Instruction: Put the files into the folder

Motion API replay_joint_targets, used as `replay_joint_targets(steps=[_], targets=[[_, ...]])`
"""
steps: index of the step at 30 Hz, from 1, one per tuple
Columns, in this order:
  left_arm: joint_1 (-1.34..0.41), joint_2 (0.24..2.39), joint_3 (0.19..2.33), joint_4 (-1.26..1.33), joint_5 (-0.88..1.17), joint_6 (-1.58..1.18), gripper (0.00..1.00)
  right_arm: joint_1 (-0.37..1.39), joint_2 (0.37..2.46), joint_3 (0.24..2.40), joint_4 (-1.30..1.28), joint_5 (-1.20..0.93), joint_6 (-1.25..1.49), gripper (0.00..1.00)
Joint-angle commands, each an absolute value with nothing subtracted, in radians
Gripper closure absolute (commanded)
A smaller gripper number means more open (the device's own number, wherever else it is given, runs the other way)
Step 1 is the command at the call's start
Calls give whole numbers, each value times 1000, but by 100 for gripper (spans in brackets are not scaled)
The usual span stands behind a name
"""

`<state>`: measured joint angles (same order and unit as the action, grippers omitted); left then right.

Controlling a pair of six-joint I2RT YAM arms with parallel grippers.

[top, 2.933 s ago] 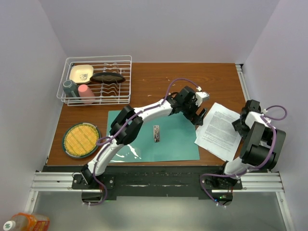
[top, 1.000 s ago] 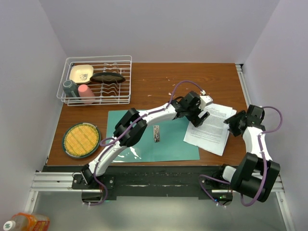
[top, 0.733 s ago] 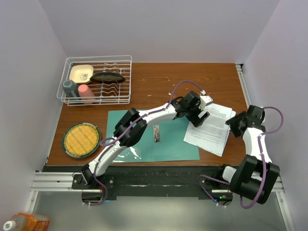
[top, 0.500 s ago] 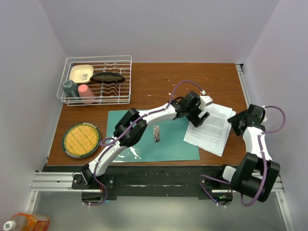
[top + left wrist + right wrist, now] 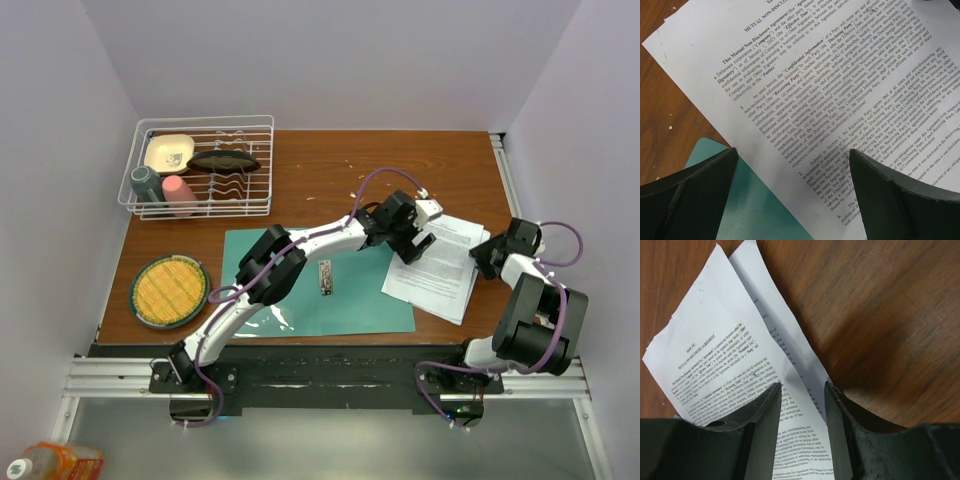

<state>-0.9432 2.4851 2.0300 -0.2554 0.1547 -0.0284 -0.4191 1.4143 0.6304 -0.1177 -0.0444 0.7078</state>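
Observation:
The teal folder point(image 5: 300, 290) lies open and flat at the table's front middle, with its metal clip point(image 5: 324, 277) at the spine. The files point(image 5: 440, 268), white printed sheets, lie askew with their left part over the folder's right edge. My left gripper point(image 5: 412, 246) hovers open over that overlap. In the left wrist view, the wide-apart gripper point(image 5: 792, 200) has the files point(image 5: 840, 90) and a folder corner point(image 5: 740, 205) below it. My right gripper point(image 5: 488, 260) is at the files' right edge. In the right wrist view, this gripper point(image 5: 802, 387) is narrowly open, straddling the edge of two offset sheets point(image 5: 735, 355).
A white wire dish rack point(image 5: 255, 125) with a bowl and cups stands at the back left. A round yellow woven mat point(image 5: 169, 290) lies at the front left. Bare wood table point(image 5: 330, 170) lies behind the folder. A bottle point(image 5: 45, 463) sits below the table's front-left corner.
The files slid left onto the folder's right edge, pushed by my right gripper. In the last second the files stayed put; my right arm's elbow folded in. The left arm barely moved.

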Motion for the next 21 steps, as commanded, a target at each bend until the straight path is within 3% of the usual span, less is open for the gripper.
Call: replay_joint_targets(steps=[1, 9, 21], targets=[[-946, 2482, 1996, -301, 147, -12, 0, -416, 1417, 629, -57, -51, 678, 58], [-946, 2483, 1993, -302, 150, -12, 0, -391, 1425, 614, -35, -72, 687, 71], [-946, 2488, 1999, -308, 147, -5, 0, -345, 1408, 629, -181, -43, 629, 71]])
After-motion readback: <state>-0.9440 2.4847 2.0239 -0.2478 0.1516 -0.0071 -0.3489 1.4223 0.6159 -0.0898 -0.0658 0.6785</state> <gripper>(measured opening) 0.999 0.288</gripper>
